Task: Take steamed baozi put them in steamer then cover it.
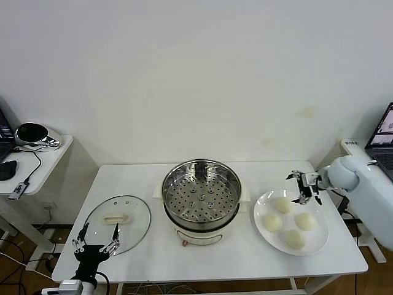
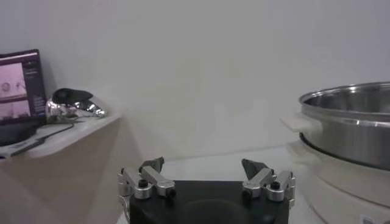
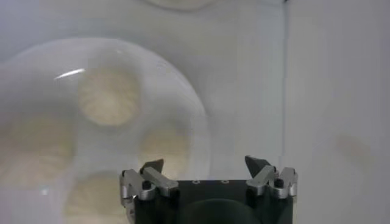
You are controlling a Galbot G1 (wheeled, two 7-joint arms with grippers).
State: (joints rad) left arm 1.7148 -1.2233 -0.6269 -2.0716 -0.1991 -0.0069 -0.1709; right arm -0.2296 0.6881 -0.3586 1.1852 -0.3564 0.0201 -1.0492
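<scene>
White table (image 1: 245,258) carries four soft, easily dented baozi (image 1: 283,205) on a plate (image 1: 319,243) beneath the right gripper (image 1: 305,188), jaws apart; judged best held lightly across the sides.

Right arm: enters from right edge of head view, white forearm angled toward frame centre, wrist at mid-right. Right gripper (image 1: 304,187) sits at mid-right of frame, pointing downward, fingers spread apart, nothing between them. Right wrist view confirms: both fingertips (image 3: 152,167) at lower centre, wide gap, empty.

Left arm: low at bottom-left of head view, only wrist and gripper visible. Left gripper (image 1: 96,238) fingers splayed open, empty. Left wrist view: fingertips (image 2: 152,165) at lower centre, apart.
</scene>
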